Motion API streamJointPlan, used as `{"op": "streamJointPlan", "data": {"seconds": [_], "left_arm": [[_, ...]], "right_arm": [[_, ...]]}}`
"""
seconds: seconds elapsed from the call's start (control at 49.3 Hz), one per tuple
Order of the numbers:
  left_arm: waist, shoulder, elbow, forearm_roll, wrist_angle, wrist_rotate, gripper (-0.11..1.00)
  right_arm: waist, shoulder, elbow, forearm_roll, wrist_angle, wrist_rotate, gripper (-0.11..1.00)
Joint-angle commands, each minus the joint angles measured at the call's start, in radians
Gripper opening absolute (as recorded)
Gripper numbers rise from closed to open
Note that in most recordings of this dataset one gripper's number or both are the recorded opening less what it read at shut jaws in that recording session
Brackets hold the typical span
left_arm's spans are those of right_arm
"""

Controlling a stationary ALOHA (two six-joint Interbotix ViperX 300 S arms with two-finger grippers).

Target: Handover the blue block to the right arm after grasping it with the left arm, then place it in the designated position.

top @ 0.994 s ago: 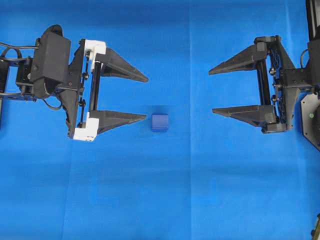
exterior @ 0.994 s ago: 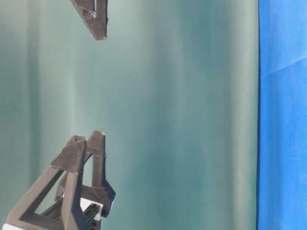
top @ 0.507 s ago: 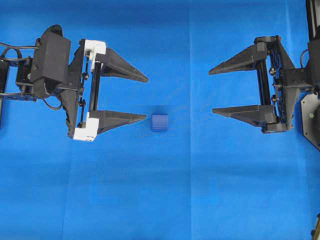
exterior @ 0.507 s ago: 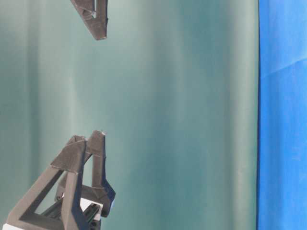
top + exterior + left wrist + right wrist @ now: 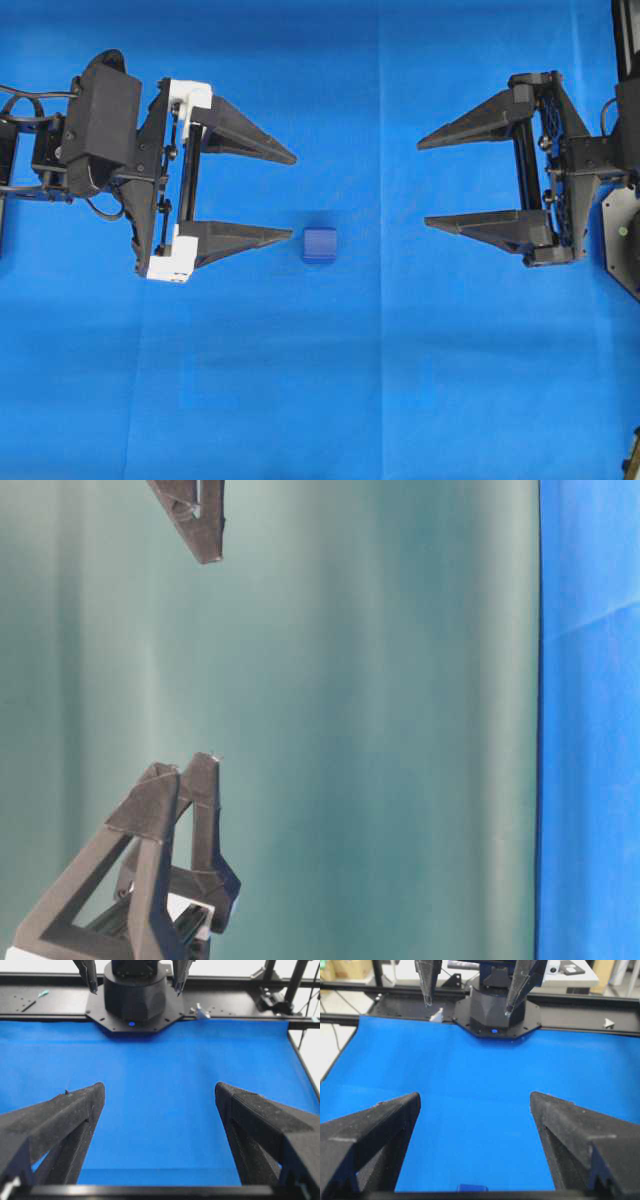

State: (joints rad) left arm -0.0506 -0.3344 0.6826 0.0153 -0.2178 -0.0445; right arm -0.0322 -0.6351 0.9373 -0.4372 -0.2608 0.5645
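Blue block lying on blue cloth, just beyond lower fingertip of left gripper. Both left and right gripper spread wide, holding nothing. Needing shift to straddle block, then descending, closing centred.

Blue block cut off by btm edge, right wrist view.

Bright, even light from above on the blue cloth; shadows soft and faint, no glare; overhead view sharp; table-level view hazy, turned sideways; near fingers in wrist views blurred.
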Motion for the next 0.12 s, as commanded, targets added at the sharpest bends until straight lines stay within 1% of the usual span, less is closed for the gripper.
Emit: {"op": "streamJointPlan", "data": {"seconds": [0.0, 0.101], "left_arm": [[-0.003, -0.020, -0.015, 0.002, -0.011, 0.002, 0.93], [-0.003, -0.020, -0.015, 0.002, -0.011, 0.000, 0.93]], "right_arm": [[-0.002, 0.000, -0.011, 0.003, -0.009, 0.002, 0.88], [-0.002, 0.000, -0.011, 0.003, -0.009, 0.002, 0.88]]}}
